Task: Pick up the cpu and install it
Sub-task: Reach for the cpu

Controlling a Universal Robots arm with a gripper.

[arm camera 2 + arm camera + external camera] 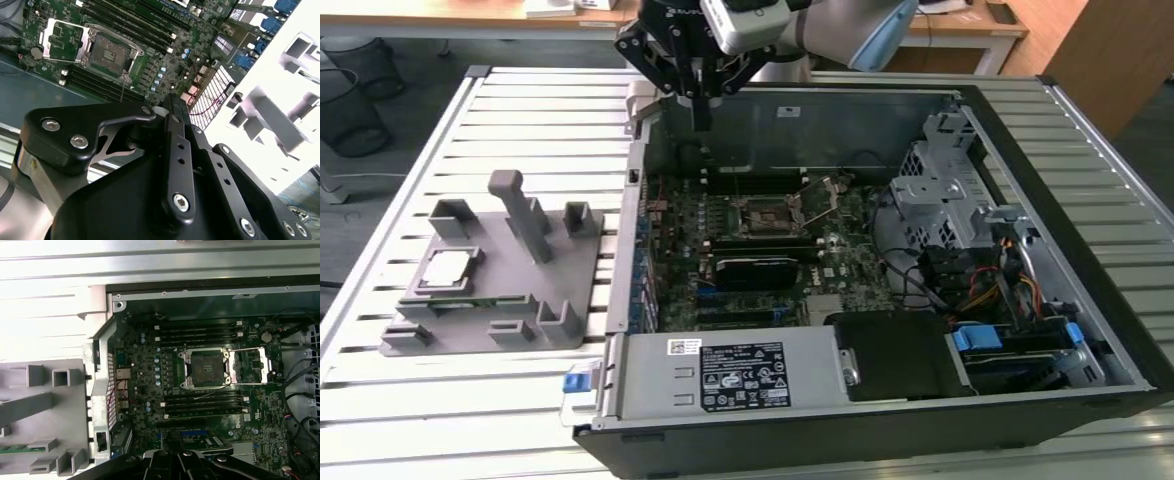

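The cpu [450,268], a small pale silver square, lies flat on the grey fixture [520,300] at the exterior view's left, outside the computer case. My gripper [703,118] hangs high over the case's far left corner, well away from the cpu, with its fingers together and nothing between them. The motherboard's dark socket [771,216] stands open inside the case, its metal frame [827,192] swung up beside it. Both wrist views show the socket [206,369] [109,50] below the shut gripper [170,452] [175,107].
The open computer case [1014,400] fills the table's [534,90] middle, with a power supply [727,372], a drive cage [941,185] and cables [987,290]. Tall posts [520,210] rise from the fixture. A green memory strip [15,449] lies in the fixture. Memory slots [200,331] flank the socket.
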